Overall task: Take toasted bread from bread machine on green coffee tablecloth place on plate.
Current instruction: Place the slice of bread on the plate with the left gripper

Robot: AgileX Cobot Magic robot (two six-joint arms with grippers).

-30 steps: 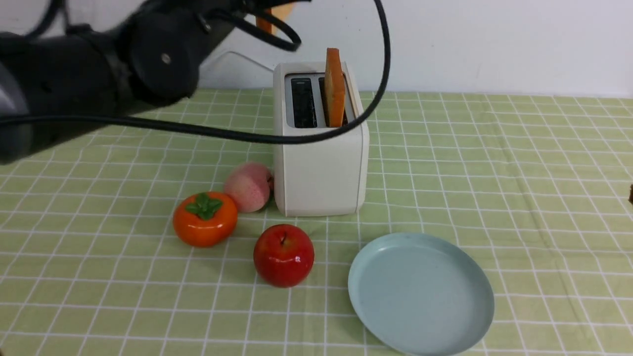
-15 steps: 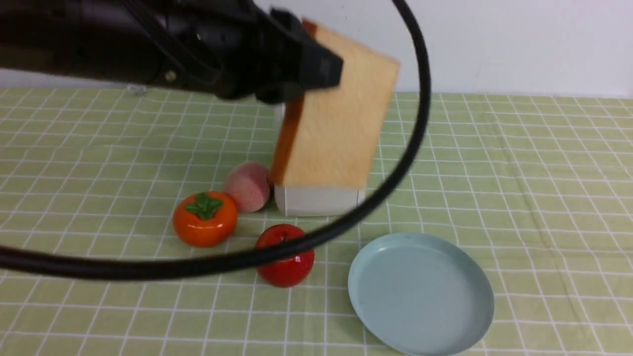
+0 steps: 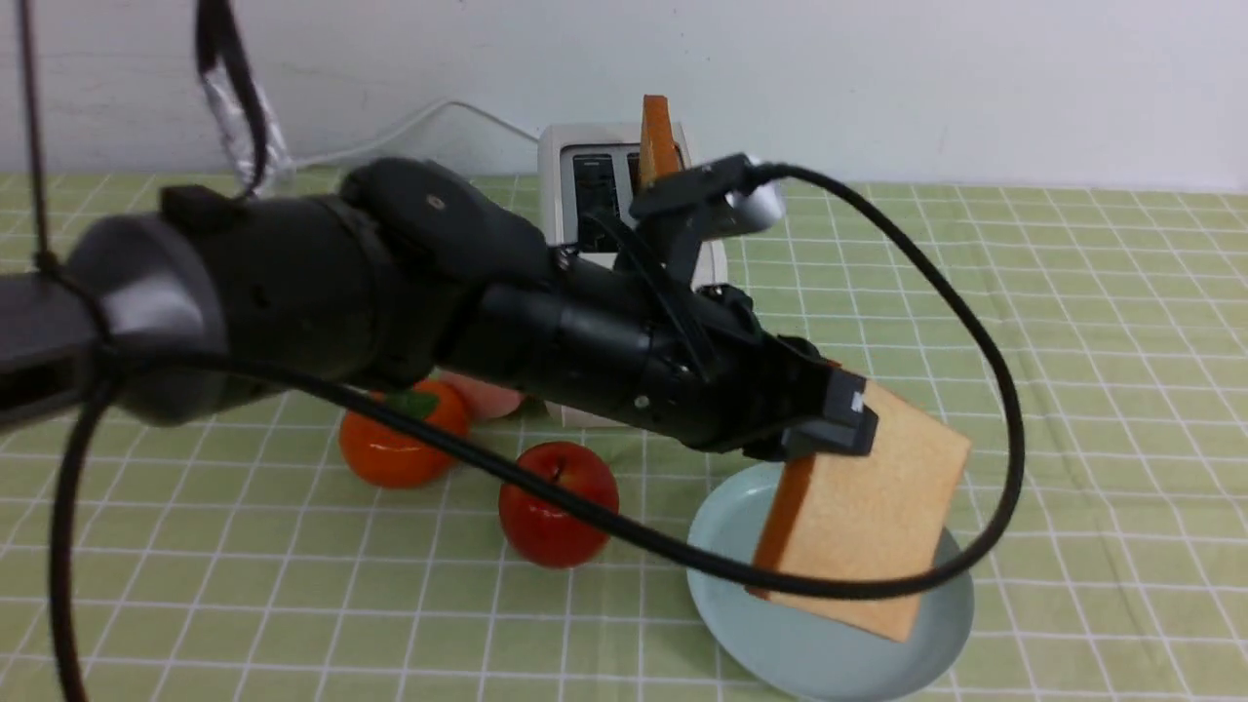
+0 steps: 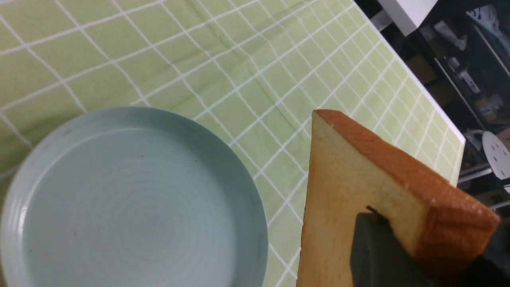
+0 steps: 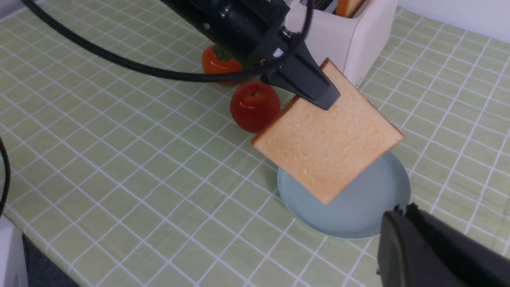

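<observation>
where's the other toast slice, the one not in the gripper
In the front view the other slice stands upright in the right-hand slot of the toaster, at the back centre of the checked cloth, behind the left arm.

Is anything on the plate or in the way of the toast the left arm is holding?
Nothing visible. The left gripper holds the toast slice above the bare plate; the red apple sits beside it.
</observation>
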